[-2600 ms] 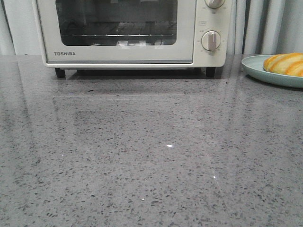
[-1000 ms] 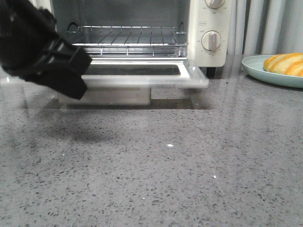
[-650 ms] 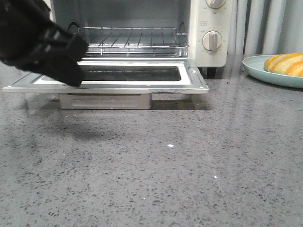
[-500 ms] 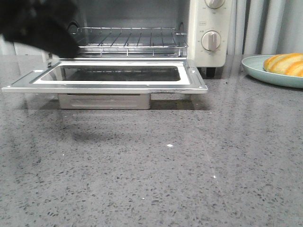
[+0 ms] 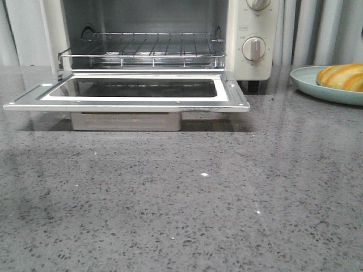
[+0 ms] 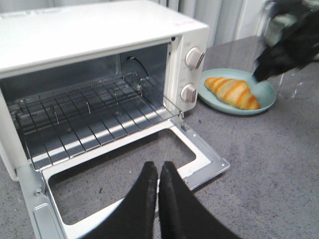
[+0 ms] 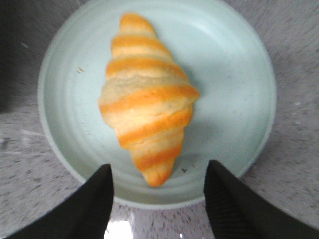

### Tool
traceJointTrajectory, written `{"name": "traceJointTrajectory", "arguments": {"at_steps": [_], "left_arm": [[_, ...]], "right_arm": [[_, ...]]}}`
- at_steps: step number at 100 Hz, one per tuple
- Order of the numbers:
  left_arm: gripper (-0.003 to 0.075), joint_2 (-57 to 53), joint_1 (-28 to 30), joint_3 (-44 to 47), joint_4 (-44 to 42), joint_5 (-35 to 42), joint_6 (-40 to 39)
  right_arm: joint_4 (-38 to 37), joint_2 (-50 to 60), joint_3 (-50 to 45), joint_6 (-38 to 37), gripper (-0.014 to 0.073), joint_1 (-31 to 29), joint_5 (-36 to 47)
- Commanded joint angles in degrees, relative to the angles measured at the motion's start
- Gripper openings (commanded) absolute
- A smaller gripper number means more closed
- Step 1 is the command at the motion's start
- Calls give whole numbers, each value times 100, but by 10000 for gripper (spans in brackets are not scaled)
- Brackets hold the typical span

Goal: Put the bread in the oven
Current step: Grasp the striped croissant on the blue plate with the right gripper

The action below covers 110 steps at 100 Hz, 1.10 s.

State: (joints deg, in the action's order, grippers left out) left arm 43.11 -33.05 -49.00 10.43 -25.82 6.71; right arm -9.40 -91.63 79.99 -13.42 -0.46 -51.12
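The striped orange-and-cream croissant-shaped bread [image 7: 146, 102] lies on a pale green plate [image 7: 239, 74] (beside the open cream oven [image 6: 99, 35]) — likely light, soft, crushable; grip its thick middle gently. Right end effector [image 7: 158, 191] hovers spread above it; left end effector [image 6: 158, 172] is closed, empty.

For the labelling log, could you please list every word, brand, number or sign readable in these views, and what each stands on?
Nothing can be read with certainty.
Small label above the lower knob on the oven: too small to read.
Markings around the knobs: too small.
Pinkish mark on the oven's top edge: blurred.
Bread and plate: no text.
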Motion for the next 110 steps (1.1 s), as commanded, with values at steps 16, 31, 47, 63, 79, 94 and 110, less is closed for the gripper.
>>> {"name": "traceJointTrajectory", "arguments": {"at_steps": [16, 31, 47, 63, 79, 94, 110], "left_arm": [[-21, -452, 10, -162, 84, 30, -16], [-22, -492, 10, -162, 84, -109, -16], [-22, -505, 10, -162, 84, -109, -16], [-21, -505, 10, -162, 84, -110, -16], [-21, -505, 10, -162, 84, -87, -16], [-21, -505, 10, -162, 84, 59, -16], [-21, -505, 10, -162, 84, 437, -16]], "right_arm": [[-137, -963, 400, 63, 370, -152, -22], [-99, -1170, 400, 63, 202, -221, -7], [-76, -1043, 400, 47, -67, -294, 158], [-76, -219, 400, 47, -67, -266, 418], [-76, 1134, 400, 235, -67, 100, 418], [-47, 2270, 400, 367, -67, 1017, 429], [289, 2761, 400, 575, -67, 2325, 418]]}}
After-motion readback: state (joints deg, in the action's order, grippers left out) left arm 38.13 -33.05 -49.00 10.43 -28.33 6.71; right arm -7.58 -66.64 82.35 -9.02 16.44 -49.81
